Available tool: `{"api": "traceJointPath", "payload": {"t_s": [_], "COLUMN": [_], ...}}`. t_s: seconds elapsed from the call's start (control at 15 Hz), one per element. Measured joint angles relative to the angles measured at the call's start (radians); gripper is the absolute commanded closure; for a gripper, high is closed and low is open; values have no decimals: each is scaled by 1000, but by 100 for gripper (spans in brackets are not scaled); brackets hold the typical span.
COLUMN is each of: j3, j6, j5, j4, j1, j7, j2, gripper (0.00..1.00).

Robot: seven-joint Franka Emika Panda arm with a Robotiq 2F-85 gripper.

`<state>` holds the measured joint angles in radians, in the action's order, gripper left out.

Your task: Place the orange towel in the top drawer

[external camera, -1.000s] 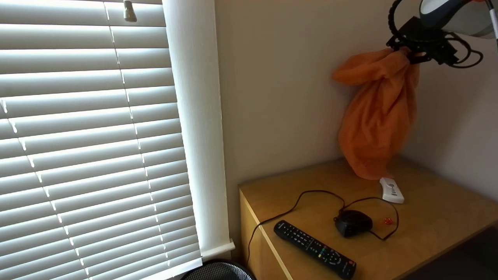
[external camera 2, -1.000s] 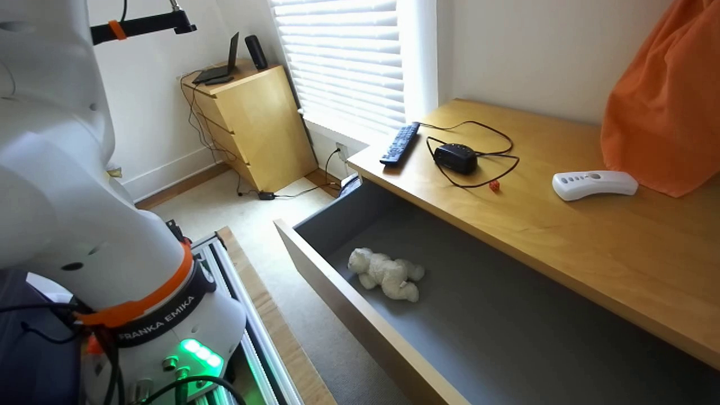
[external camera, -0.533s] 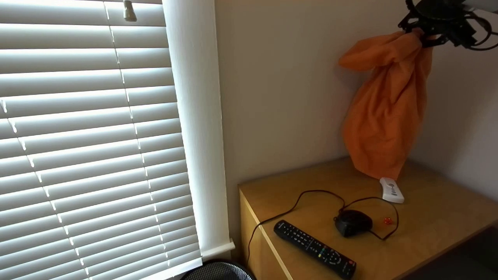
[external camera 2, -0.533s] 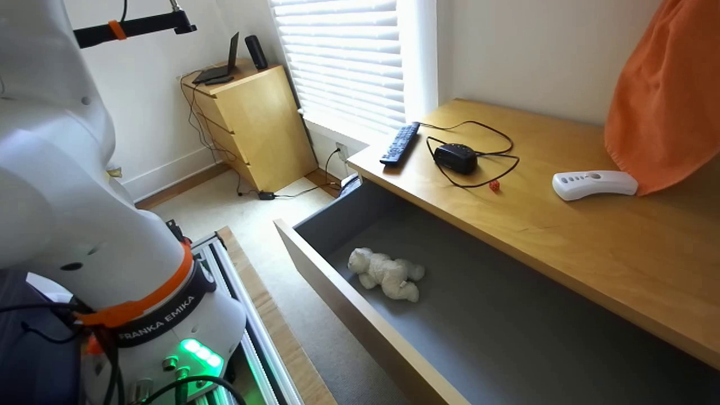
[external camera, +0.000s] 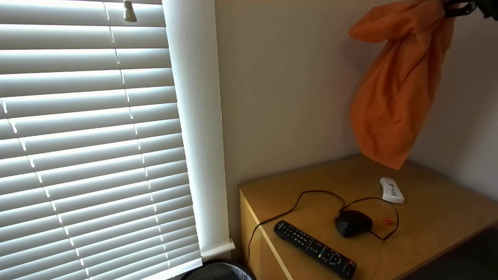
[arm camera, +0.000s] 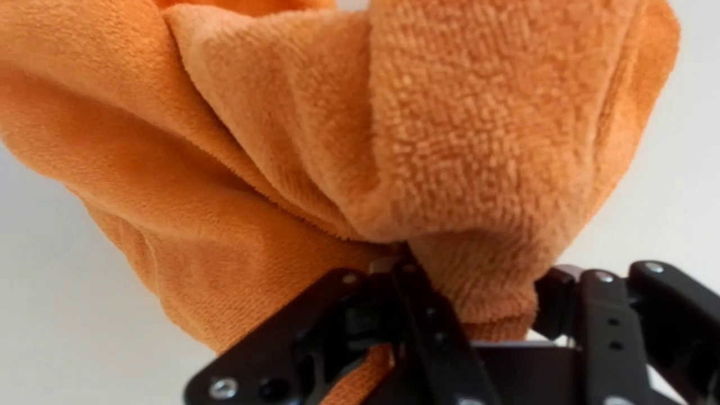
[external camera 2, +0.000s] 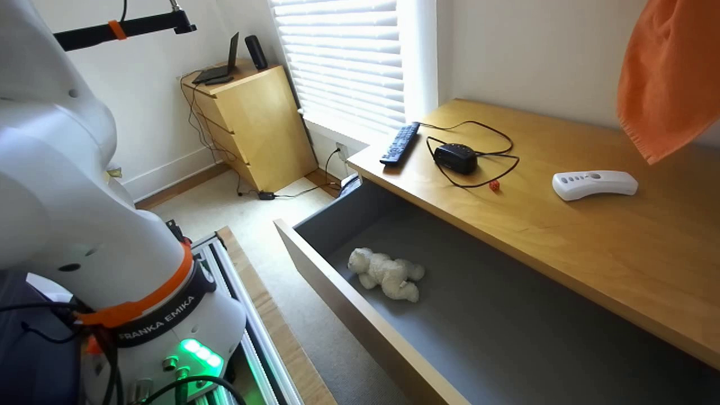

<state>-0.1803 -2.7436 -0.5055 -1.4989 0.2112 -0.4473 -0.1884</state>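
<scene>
The orange towel [external camera: 400, 97] hangs bunched from my gripper [external camera: 461, 7], which is partly cut off at the top right in an exterior view. The towel's lower corner hangs above the wooden dresser top. Its lower part also shows in an exterior view [external camera 2: 669, 84] at the upper right, where the gripper is out of frame. In the wrist view, the jaws [arm camera: 478, 281] are closed around gathered towel folds [arm camera: 478, 140], with cloth filling the space between the fingers. The top drawer [external camera 2: 484, 315] is pulled open below the dresser top. A white stuffed bear [external camera 2: 388, 274] lies in it.
On the dresser top [external camera 2: 562, 236] lie a white remote [external camera 2: 595, 184], a black remote [external camera 2: 400, 144], a black device with a looped cable [external camera 2: 455, 158] and a small red die [external camera 2: 494, 185]. The wall stands behind the towel. A black mesh basket [external camera: 218, 270] stands beside the dresser.
My gripper has moved up and to the right in an exterior view, with the towel. The towel's lower end has risen from beside the white remote to hang above the dresser top.
</scene>
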Motion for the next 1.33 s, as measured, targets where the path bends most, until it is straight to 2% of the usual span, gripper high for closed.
{"api": "traceJointPath", "payload": {"t_s": [0.27,0.6,0.87,1.33], "j3": [-21,-68,-74,-69], "j6": [107,316,481,713], "j5": [50,264,382,511], "j4": [-102,-224,-298,-407], "j1": [4,20,44,64], "j7": [-4,-93,-132,-188], "j2": [88,217,308,367], "gripper": [94,94,94,94]}}
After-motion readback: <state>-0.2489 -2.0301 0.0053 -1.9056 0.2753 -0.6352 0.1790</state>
